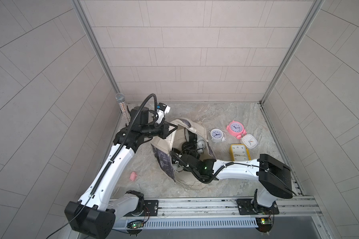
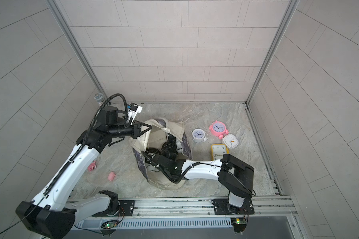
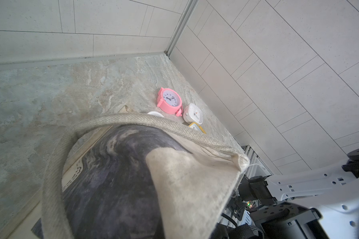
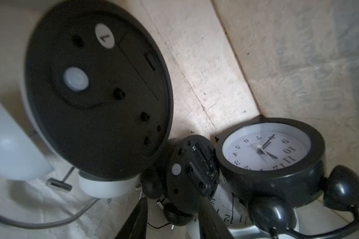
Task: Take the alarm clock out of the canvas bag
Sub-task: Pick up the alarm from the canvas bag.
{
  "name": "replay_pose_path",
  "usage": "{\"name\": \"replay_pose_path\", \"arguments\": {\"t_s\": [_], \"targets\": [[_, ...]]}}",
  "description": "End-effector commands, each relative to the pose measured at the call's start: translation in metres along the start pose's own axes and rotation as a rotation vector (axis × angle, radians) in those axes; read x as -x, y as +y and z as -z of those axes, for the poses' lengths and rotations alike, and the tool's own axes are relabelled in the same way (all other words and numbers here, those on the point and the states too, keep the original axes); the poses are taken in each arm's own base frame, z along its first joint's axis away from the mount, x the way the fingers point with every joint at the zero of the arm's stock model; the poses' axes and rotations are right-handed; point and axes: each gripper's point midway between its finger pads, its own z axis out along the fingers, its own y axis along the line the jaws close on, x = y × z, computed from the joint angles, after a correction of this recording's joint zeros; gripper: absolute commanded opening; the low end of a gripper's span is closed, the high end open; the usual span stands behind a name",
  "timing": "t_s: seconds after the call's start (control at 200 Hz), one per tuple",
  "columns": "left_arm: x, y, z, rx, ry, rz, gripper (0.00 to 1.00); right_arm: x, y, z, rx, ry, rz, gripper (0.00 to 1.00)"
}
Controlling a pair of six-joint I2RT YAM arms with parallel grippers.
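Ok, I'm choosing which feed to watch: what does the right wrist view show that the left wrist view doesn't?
Right wrist only: the bag from inside, holding a black bell clock showing its face, the back of a small black clock and the black back of a big clock. Left wrist only: the bag's print, handle, the pink clock, square white clock and right arm. Both: the bag's cream cloth.

Little room in the canvas bag [image 1: 196,128]: the right arm [image 1: 236,170] fills the near half of its mouth, black alarm clocks [image 4: 267,157] crowd the bottom (touching). The round white clock [image 1: 235,127] and yellow clock [image 1: 239,153] block its right; tabletop [image 1: 205,111] behind lies open.
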Motion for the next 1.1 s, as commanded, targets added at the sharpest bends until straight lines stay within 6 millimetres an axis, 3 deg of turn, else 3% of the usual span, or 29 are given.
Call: {"name": "replay_pose_path", "arguments": {"t_s": [0.0, 0.31, 0.565, 0.876, 1.096], "targets": [[0.024, -0.018, 0.011, -0.045, -0.085, -0.089, 0.0, -0.007, -0.007, -0.005, -0.049, 0.049, 0.063, 0.47], [0.024, -0.016, 0.011, -0.037, -0.084, -0.082, 0.0, -0.022, -0.001, -0.016, -0.063, 0.113, 0.091, 0.59], [0.024, -0.016, 0.012, -0.028, -0.086, -0.081, 0.0, -0.031, 0.007, -0.017, -0.033, 0.126, 0.099, 0.74], [0.024, -0.015, 0.012, -0.023, -0.083, -0.077, 0.0, -0.038, 0.002, -0.026, -0.078, 0.167, 0.112, 0.81], [0.024, -0.013, 0.011, -0.016, -0.08, -0.074, 0.0, -0.041, 0.011, -0.033, -0.059, 0.18, 0.126, 0.85]]}}
